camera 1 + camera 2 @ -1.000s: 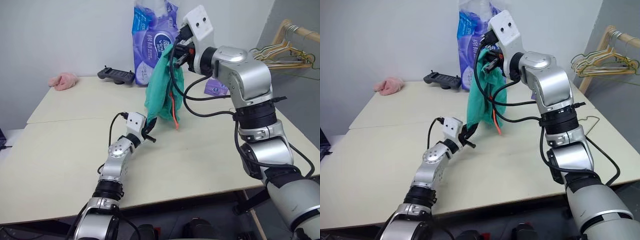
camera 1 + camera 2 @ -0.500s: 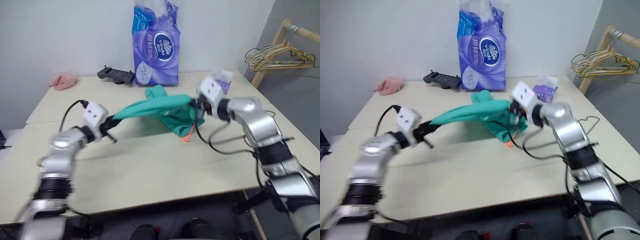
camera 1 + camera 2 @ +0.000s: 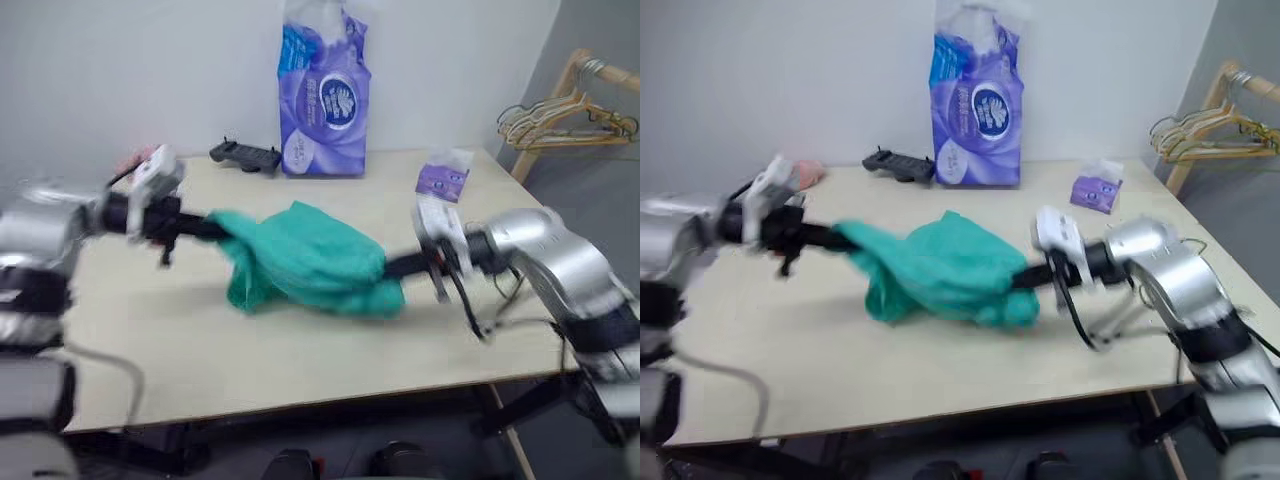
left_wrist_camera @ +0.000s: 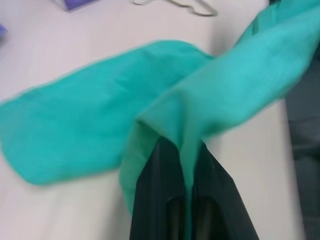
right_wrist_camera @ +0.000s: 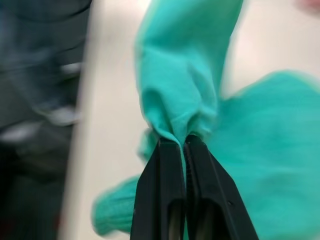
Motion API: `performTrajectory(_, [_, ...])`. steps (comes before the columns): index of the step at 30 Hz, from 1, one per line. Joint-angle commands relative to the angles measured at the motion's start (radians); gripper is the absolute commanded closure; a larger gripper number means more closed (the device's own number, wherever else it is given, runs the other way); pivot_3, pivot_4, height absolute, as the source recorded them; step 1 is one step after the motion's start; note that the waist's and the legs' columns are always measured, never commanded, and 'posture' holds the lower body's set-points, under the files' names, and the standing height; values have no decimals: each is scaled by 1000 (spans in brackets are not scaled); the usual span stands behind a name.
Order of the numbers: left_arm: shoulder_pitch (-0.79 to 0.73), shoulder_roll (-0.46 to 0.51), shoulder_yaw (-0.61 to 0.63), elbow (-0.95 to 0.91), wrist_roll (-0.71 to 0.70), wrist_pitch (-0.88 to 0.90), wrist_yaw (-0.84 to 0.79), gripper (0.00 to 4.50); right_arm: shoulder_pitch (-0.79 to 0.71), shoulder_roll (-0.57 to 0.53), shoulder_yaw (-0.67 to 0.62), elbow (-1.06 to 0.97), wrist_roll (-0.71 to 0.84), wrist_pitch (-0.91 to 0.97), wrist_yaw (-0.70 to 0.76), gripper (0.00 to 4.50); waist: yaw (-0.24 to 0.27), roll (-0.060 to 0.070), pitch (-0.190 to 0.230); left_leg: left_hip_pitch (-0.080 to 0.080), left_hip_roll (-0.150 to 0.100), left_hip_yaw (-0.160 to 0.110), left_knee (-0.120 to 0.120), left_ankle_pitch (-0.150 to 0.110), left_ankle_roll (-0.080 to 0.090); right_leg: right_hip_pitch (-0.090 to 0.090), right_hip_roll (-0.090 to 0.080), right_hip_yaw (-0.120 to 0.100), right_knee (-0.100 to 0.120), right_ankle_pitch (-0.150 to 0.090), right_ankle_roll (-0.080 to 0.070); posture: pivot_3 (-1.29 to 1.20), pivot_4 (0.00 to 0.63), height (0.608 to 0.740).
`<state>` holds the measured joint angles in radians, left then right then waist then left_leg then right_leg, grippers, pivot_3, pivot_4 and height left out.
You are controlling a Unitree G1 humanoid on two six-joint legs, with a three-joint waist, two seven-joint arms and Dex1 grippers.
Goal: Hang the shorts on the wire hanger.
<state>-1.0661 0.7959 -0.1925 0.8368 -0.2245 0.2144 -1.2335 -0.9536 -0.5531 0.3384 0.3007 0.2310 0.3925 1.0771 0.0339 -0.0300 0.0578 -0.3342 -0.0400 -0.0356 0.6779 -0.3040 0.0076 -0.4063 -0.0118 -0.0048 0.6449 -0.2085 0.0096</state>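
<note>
The one pair of shorts [image 3: 310,262] is held stretched just above the table [image 3: 300,350] between two grippers, left [image 3: 205,227] and right [image 3: 400,266], each clamped on an end of the cloth, while the hanging is not yet begun and several hangers [image 3: 560,118] wait on the rack.

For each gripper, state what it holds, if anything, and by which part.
Both hold the shorts. The left gripper pinches a fold of cloth at one end, the right gripper a bunched edge at the opposite end; which part exactly cannot be told.
</note>
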Motion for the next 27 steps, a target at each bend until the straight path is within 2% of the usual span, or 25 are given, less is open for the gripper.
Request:
performTrajectory(1, [-266, -94, 3, 359, 217, -297, 640, 4475, -325, 127, -21, 627, -236, -345, -489, 4500, -1, -6, 0, -6, 0, -2, 0, 0, -1, -6, -6, 0, 0, 5, -5, 93, 0, 740])
performTrajectory(2, [-349, -101, 15, 420, 260, -353, 853, 4475, -433, 145, -17, 771, -306, -421, -726, 4500, -3, -8, -1, -15, -2, -2, 1, 2, -6, -18, -9, 1, 3, 9, -9, 96, 0, 740])
performTrajectory(3, [-411, -100, 54, 456, 260, -385, 984, 4475, -505, 146, -6, 857, -362, -476, -895, 4500, -5, -12, -3, -28, -2, -1, 1, 6, -13, -33, -10, 4, 5, 9, -10, 96, 0, 740])
performTrajectory(4, [-450, -98, 84, 480, 259, -407, 1064, 4475, -550, 148, 1, 915, -401, -513, -1000, 4500, -8, -14, -4, -51, -3, -1, 1, 8, -18, -58, -10, 7, 12, 10, -11, 99, 0, 740])
performTrajectory(5, [-499, -81, 127, 492, 242, -428, 1116, 4475, -585, 143, 1, 943, -423, -567, -1041, 4500, -12, -14, -5, -66, -4, 2, 4, 9, -21, -77, -11, 9, 18, 10, -12, 99, 0, 740])
performTrajectory(8, [-601, -21, 208, 499, 216, -474, 1092, 4475, -614, 128, -12, 941, -453, -746, -1037, 4500, -38, -14, -5, -74, -2, 7, -2, 5, -27, -89, -11, 11, 17, 5, -21, 102, 0, 740])
performTrajectory(10, [-594, -11, 214, 499, 227, -470, 971, 4475, -574, 122, -41, 923, -436, -817, -981, 4500, -54, -13, -5, -72, -3, 7, -5, 4, -29, -89, -11, 12, 13, 5, -21, 111, 1, 740])
performTrajectory(12, [-534, -7, 214, 498, 223, -433, 757, 4475, -489, 113, -48, 879, -417, -888, -860, 4500, -60, -12, -6, -63, -4, 9, -17, 4, -28, -78, -11, 13, 0, 5, -20, 138, 7, 740])
performTrajectory(14, [-454, 13, 193, 491, 240, -414, 575, 4475, -399, 119, -65, 823, -376, -916, -714, 4500, -61, -12, -6, -56, -3, 8, -17, 2, -24, -67, -9, 11, 1, 2, -15, 142, 9, 740])
performTrajectory(17, [-321, 57, 165, 467, 258, -378, 322, 4475, -251, 142, -89, 703, -286, -832, -476, 4500, -64, -11, -4, -39, -1, 9, -14, 3, -15, -51, -6, 11, 3, 3, -12, 142, 12, 740])
performTrajectory(19, [-213, 93, 132, 427, 280, -386, 137, 4475, -136, 148, -88, 586, -251, -753, -381, 4500, -65, -11, -3, -30, 1, 9, -12, 1, -9, -44, -4, 13, 9, 5, -14, 147, 12, 740])
performTrajectory(21, [-87, 131, 111, 356, 265, -375, -96, 4475, -21, 158, -98, 441, -209, -664, -335, 4500, -64, -11, -3, -26, 1, 9, -9, 2, -9, -44, -3, 14, 19, 5, -14, 145, 13, 740])
performTrajectory(23, [14, 160, 113, 262, 224, -293, -263, 4475, 70, 168, -120, 319, -173, -578, -327, 4500, -63, -10, -3, -25, 3, 9, -7, 2, -9, -43, -2, 14, 21, 5, -15, 146, 26, 740])
performTrajectory(24, [75, 177, 117, 196, 205, -250, -317, 4475, 119, 166, -121, 273, -176, -545, -338, 4500, -63, -10, -3, -24, 3, 9, -6, 2, -9, -42, -1, 14, 21, 4, -15, 146, 26, 740])
performTrajectory(27, [393, 316, 53, -145, 64, -154, -378, 4475, 326, 116, -106, 83, -203, -474, -331, 4500, -55, -10, -3, -28, 4, 6, -1, 0, -8, -42, -1, 12, 20, 4, -16, 146, 27, 740])
